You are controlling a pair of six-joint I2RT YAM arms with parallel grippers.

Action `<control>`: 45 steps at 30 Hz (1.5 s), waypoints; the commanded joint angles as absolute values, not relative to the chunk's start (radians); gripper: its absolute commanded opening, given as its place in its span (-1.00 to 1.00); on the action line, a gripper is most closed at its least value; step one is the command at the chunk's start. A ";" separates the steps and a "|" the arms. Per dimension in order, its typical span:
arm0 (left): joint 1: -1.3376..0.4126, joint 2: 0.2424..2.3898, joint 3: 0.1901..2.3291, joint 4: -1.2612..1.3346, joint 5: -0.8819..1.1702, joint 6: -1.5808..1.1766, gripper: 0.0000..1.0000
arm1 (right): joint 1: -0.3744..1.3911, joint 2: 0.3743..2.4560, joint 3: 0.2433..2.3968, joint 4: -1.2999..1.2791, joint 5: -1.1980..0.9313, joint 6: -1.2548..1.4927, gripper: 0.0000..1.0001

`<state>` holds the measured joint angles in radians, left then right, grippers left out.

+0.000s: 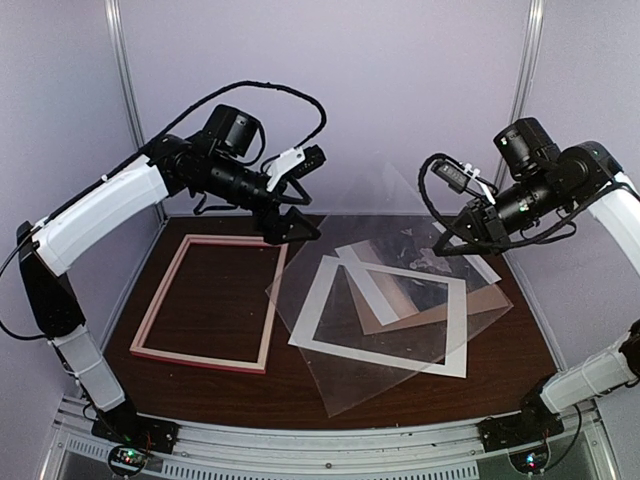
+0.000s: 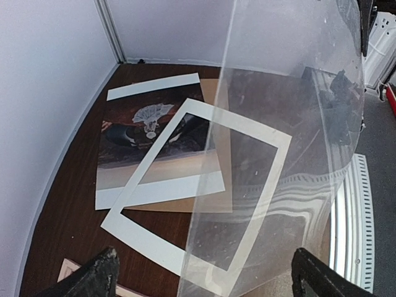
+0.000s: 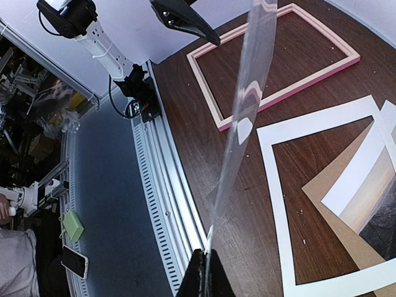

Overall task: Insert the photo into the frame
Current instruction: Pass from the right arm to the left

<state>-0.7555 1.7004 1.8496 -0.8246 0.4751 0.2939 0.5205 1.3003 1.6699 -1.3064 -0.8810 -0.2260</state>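
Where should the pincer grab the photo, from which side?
Take the photo by its white margin farthest from the frame, approaching from the right-wall side. That end lies bare; the white mat crosses the other. It lies flat, so probably lift its edge first.

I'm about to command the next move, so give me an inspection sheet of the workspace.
Surface: dark wood table, a few pale specks.
Job's things: frame lies flat at the left, its opening empty; photo lies face up on the backing board, partly under the white mat, outside the frame.
Clutter: clear sheet tilted over the mat and photo, held up in the air.
Grippers: left gripper open, holding nothing, above the frame's far right corner; right gripper shut on the clear sheet's edge.
Cables: black cables loop by both arms, off the table.
Surroundings: pale walls; a phone beyond the table's near rail.
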 commanded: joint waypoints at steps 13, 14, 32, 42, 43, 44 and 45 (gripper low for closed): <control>-0.734 1.875 1.992 -0.950 0.735 0.371 0.94 | 0.554 1.303 1.733 -1.352 -0.824 -0.295 -1.00; -0.734 1.876 1.988 -0.950 0.751 0.371 0.93 | 0.554 1.301 1.733 -1.350 -0.804 -0.291 -1.00; -0.677 1.867 1.927 -0.988 0.898 0.347 -0.21 | 0.519 1.325 1.732 -1.299 -0.717 -0.244 -1.00; -0.676 1.875 1.912 -0.988 0.938 0.333 -0.46 | 0.491 1.330 1.735 -1.260 -0.710 -0.211 -1.00; -0.676 1.876 1.911 -0.989 0.939 0.331 -0.50 | 0.488 1.332 1.734 -1.258 -0.710 -0.211 -1.00; -0.676 1.877 1.910 -0.989 0.940 0.328 -0.55 | 0.484 1.334 1.732 -1.255 -0.708 -0.208 -1.00; -0.675 1.878 1.912 -0.991 0.940 0.327 -0.59 | 0.479 1.338 1.731 -1.253 -0.705 -0.205 -1.00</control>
